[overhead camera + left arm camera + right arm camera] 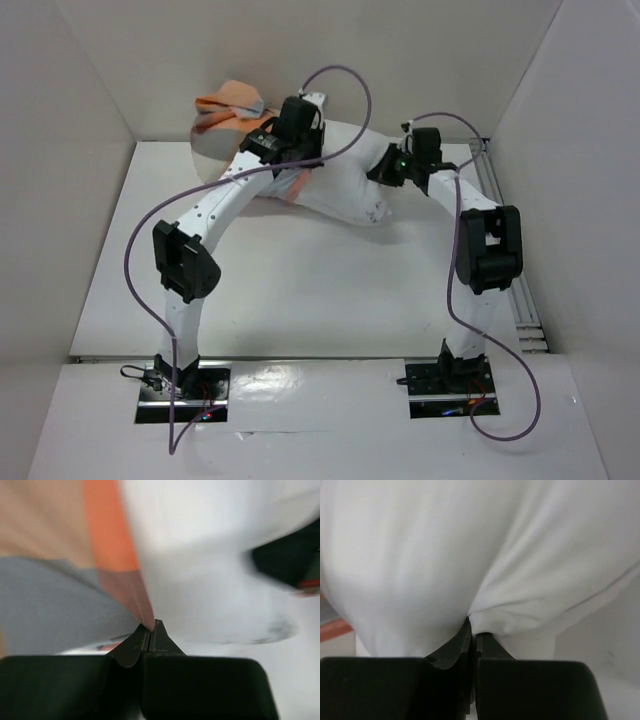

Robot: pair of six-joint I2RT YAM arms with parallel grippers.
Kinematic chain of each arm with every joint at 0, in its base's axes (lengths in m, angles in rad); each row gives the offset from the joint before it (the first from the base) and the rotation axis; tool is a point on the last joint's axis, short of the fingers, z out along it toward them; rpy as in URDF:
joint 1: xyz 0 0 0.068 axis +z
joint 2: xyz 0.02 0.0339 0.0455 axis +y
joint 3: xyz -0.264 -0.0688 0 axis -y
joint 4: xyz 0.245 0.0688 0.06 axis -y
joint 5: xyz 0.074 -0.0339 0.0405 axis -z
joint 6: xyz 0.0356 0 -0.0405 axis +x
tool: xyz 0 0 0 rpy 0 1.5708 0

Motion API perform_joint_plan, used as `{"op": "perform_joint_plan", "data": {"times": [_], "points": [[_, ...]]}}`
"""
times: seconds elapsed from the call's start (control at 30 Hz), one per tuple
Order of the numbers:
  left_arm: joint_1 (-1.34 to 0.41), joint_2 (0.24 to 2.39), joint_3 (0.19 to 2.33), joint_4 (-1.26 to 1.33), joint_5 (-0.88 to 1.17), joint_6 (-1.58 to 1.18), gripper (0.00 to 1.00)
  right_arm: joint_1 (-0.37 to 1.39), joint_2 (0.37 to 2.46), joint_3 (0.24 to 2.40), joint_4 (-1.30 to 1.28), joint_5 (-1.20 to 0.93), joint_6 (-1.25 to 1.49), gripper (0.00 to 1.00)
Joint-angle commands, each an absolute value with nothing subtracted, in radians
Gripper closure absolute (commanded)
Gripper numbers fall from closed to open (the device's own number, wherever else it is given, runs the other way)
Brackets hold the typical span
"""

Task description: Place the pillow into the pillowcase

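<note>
The white pillow (340, 190) is held up over the back middle of the table. The checked pillowcase (230, 104) is over the pillow's left part at the back left, and an orange edge of it reaches under my left wrist. In the left wrist view my left gripper (151, 626) is shut on a thin orange fold of the pillowcase (107, 540), with the pillow (210, 555) just to its right. My right gripper (473, 625) is shut on a pinch of the pillow's (445, 555) white cloth. From above, the left gripper (297, 170) and right gripper (383, 168) sit close together at the pillow.
White walls enclose the table on the left, back and right. A metal rail (507, 240) runs along the right edge. Purple cables (345, 75) loop above both arms. The right arm's dark wrist (290, 560) shows blurred in the left wrist view.
</note>
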State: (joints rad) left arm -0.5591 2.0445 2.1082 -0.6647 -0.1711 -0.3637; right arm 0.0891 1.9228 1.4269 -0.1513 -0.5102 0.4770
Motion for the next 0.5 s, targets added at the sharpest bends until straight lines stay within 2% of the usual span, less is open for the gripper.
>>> {"op": "perform_joint_plan", "data": {"times": [0.0, 0.07, 0.1, 0.23, 0.3, 0.33, 0.47], "points": [[-0.614, 2.074, 2.391, -0.502, 0.370, -0.419, 1.00, 0.242, 1.907, 1.654, 0.046, -0.649, 0.590, 1.00], [-0.614, 2.088, 2.504, -0.425, 0.496, -0.484, 1.00, 0.242, 1.850, 1.704, 0.087, -0.597, 0.635, 1.00], [-0.614, 2.063, 2.494, -0.387, 0.573, -0.511, 1.00, 0.242, 1.820, 1.704, 0.112, -0.566, 0.635, 1.00], [-0.542, 1.913, 2.246, -0.215, 0.675, -0.607, 1.00, 0.270, 1.688, 1.591, 0.039, -0.385, 0.560, 1.00], [-0.488, 1.881, 2.083, -0.204, 0.687, -0.618, 1.00, 0.279, 1.616, 1.466, 0.041, -0.304, 0.560, 1.00], [-0.476, 1.861, 2.027, -0.193, 0.710, -0.630, 1.00, 0.279, 1.567, 1.283, 0.113, -0.293, 0.580, 1.00], [-0.475, 1.852, 1.789, -0.073, 0.808, -0.692, 1.00, 0.308, 1.517, 0.936, 0.262, -0.297, 0.673, 1.00]]}}
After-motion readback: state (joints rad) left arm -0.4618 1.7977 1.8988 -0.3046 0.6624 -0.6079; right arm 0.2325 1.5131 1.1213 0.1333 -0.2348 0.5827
